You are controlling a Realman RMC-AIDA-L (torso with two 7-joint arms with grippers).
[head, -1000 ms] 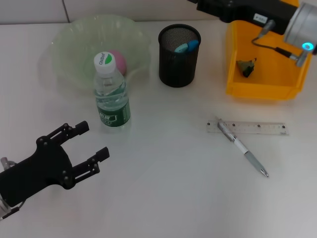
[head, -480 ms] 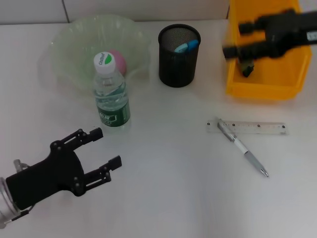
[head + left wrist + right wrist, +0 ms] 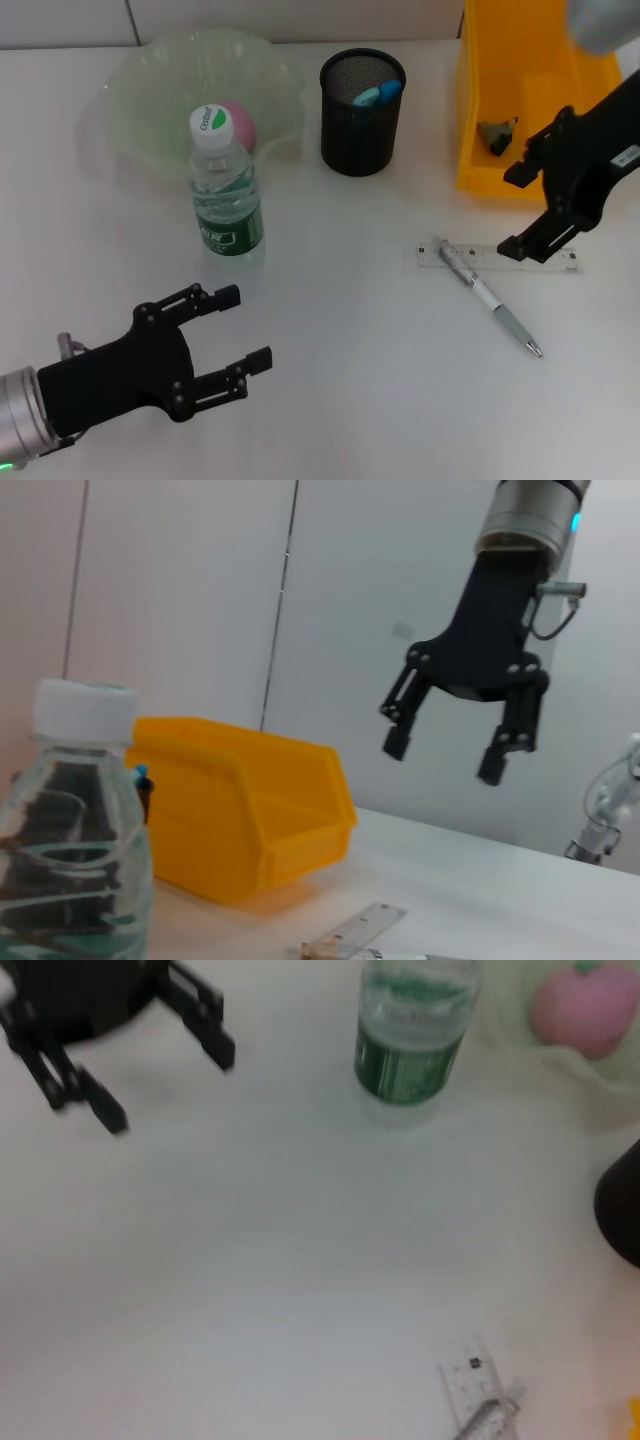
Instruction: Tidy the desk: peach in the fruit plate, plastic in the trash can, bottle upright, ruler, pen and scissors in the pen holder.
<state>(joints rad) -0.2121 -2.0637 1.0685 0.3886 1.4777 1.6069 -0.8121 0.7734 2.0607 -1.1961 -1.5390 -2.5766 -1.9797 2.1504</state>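
Note:
The pink peach (image 3: pixel 238 122) lies in the pale green fruit plate (image 3: pixel 150 90). The water bottle (image 3: pixel 226 190) stands upright before the plate; it also shows in the left wrist view (image 3: pixel 70 830) and the right wrist view (image 3: pixel 415 1030). The clear ruler (image 3: pixel 500 258) and the pen (image 3: pixel 490 300) lie on the desk at the right, the pen crossing the ruler's left end. The black mesh pen holder (image 3: pixel 361 98) holds blue-handled scissors (image 3: pixel 376 93). The crumpled plastic (image 3: pixel 496 135) lies in the yellow bin (image 3: pixel 480 170). My right gripper (image 3: pixel 518 212) is open above the ruler's right part. My left gripper (image 3: pixel 235 328) is open, low at the front left.
The yellow bin stands at the back right, beside the pen holder. The fruit plate fills the back left. Bare white desk (image 3: pixel 340 350) lies between the two grippers.
My right arm has swung from over the yellow bin down and forward, open, to above the ruler. My left gripper has moved forward and to the right.

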